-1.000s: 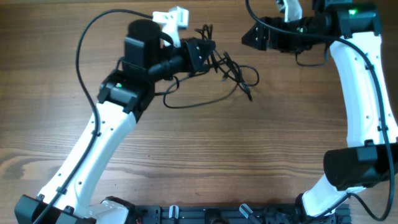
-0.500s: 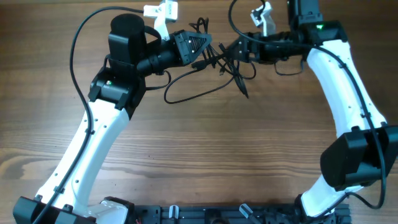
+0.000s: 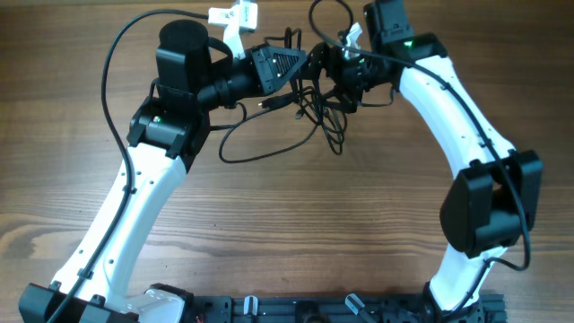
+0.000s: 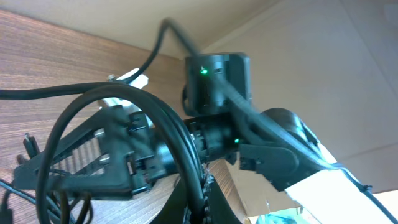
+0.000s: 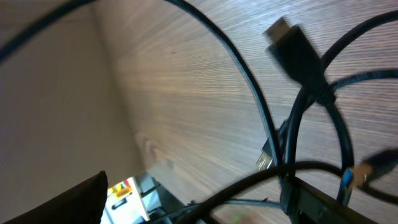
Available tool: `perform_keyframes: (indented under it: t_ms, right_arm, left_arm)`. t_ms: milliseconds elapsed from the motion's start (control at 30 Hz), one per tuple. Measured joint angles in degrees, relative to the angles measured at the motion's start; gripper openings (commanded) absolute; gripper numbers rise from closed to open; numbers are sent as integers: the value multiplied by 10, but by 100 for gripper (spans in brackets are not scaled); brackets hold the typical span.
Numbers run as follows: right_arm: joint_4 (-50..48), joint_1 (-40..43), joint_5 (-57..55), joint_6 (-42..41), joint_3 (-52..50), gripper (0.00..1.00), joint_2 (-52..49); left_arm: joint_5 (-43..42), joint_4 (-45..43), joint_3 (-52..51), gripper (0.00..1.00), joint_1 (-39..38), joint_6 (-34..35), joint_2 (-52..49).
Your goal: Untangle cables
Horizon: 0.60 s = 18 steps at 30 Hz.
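Note:
The cables [image 3: 309, 112] are a black knot of thin cords at the table's far middle, with one loose loop [image 3: 260, 154] trailing toward the front left. My left gripper [image 3: 300, 68] is shut on a strand and holds the knot up; the left wrist view shows the cord [image 4: 168, 124] pinched in my left gripper [image 4: 202, 208]. My right gripper [image 3: 319, 66] reaches into the knot from the right, right against the left one. Its fingers stand wide apart in the right wrist view, so the right gripper [image 5: 199, 186] is open, with strands and a dark plug [image 5: 297, 53] crossing between them.
The thick black wire [image 3: 112, 81] of the left arm arcs over the far left of the wooden table [image 3: 296, 233]. A black rail [image 3: 296, 309] runs along the front edge. Both arms crowd the far middle, with the right arm's body [image 4: 217, 81] close before the left wrist.
My right arm has swung left from the far right corner into the knot. The knot has shifted left and slightly toward the front. The loose loop has slid left.

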State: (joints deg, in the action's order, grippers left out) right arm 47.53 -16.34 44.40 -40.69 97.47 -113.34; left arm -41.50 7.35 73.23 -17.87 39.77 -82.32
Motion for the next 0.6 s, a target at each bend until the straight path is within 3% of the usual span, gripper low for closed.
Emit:
perform_keyframes:
  t_ms: [100, 267, 333, 433, 600]
  right_arm:
    - [22, -20, -60, 37, 0, 40, -18]
    - [35, -36, -166, 92, 0, 20, -38]
    - [39, -36, -204, 105, 0, 13, -38]
    - [47, -35, -240, 112, 0, 10, -41]
    - [47, -31, -265, 125, 0, 10, -52]
  left_arm:
    - [0, 0, 0, 4, 0, 0, 0]
    - [-5, -6, 0, 4, 6, 0, 0]
    - [-25, -56, -3, 4, 16, 5, 0]
    - [-51, -163, -5, 4, 32, 45, -2]
    - [-73, -369, -7, 4, 84, 183, -2]
